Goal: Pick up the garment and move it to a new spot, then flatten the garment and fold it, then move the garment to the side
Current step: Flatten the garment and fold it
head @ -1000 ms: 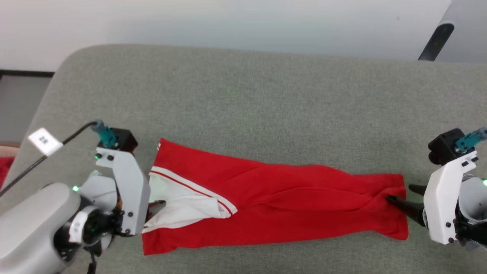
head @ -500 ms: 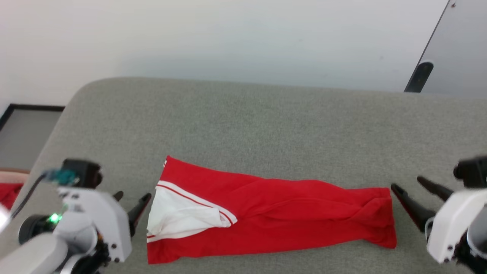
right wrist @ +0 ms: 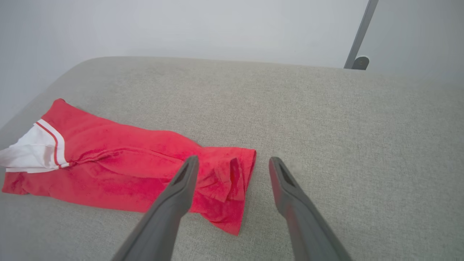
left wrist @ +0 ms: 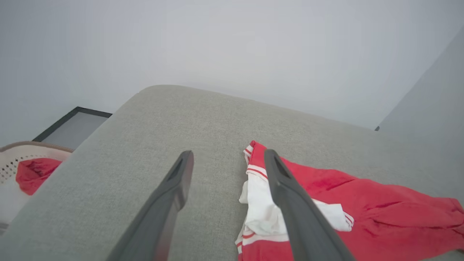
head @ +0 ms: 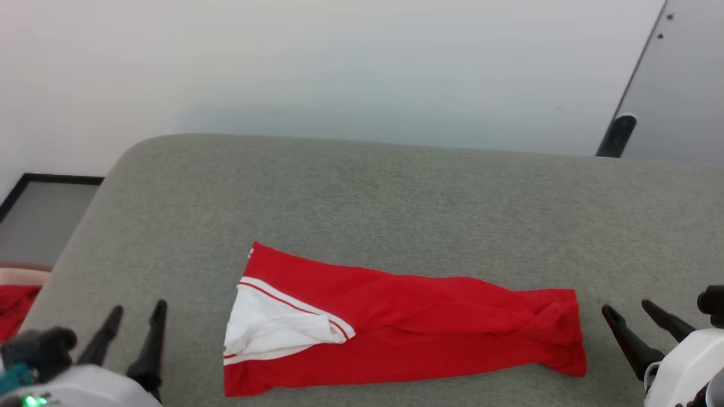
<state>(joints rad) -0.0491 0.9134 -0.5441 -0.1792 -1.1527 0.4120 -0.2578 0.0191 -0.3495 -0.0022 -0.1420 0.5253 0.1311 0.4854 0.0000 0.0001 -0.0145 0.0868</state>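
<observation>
At the worktop's (head: 362, 198) near edge, the left gripper (head: 139, 307) and right gripper (head: 626, 306) are held spread wide and empty. Just beyond, between them, the garment (head: 430, 333) is laid as a long folded strip, with its white sleeve toward the left edge.

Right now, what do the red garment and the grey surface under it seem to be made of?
The garment: soft knit fabric, probably cotton or polyester jersey, matte; it creases and folds limply. The grey surface: woven upholstery cloth, matte; a fine speckled weave shows.
</observation>
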